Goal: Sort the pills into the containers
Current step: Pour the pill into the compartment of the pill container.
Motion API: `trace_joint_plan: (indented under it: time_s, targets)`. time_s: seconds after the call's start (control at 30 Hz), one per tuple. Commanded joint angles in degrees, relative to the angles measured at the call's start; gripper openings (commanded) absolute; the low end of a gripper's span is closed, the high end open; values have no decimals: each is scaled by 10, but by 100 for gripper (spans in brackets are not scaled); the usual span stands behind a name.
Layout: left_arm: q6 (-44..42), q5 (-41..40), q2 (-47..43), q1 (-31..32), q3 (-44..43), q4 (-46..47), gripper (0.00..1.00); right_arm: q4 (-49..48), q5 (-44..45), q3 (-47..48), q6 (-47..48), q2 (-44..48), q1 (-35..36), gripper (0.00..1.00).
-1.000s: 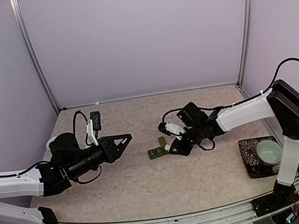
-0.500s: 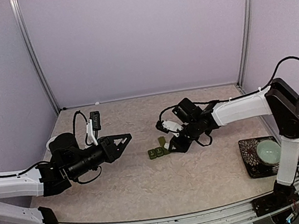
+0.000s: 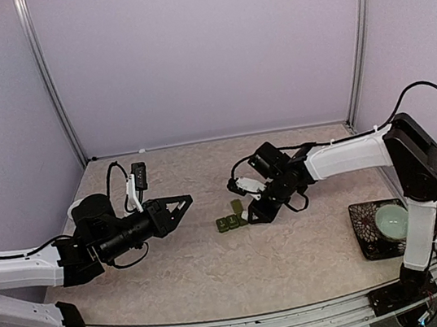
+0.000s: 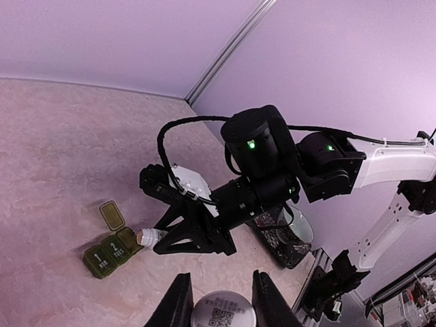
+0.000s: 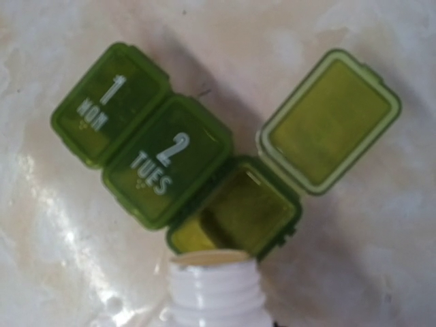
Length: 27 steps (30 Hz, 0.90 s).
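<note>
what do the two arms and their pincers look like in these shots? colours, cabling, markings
Both have white link shells and black joints. The left arm and right arm each trail looping black cables. The left pincer and right pincer are black with triangular open-frame fingers. A white bracket sits at the right wrist, and green lights glow on its black housings.

Soft light; right wrist view blurry (glare on table (image 5: 48, 218)).

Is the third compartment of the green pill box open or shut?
Open: the third compartment's lid is flipped back, its cavity exposed; the MON and TUES lids lie shut.
</note>
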State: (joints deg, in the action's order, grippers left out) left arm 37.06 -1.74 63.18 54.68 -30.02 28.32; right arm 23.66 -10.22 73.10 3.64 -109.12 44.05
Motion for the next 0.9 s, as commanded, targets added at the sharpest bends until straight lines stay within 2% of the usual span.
trace_joint_plan:
  time_s: [0.0, 0.87]
  targets:
    - [3, 6, -3, -4, 3, 18, 28, 41, 5, 30, 3, -16, -3, 0]
    - [10, 5, -6, -4, 13, 27, 28, 152, 19, 126, -3, -58, 10, 0]
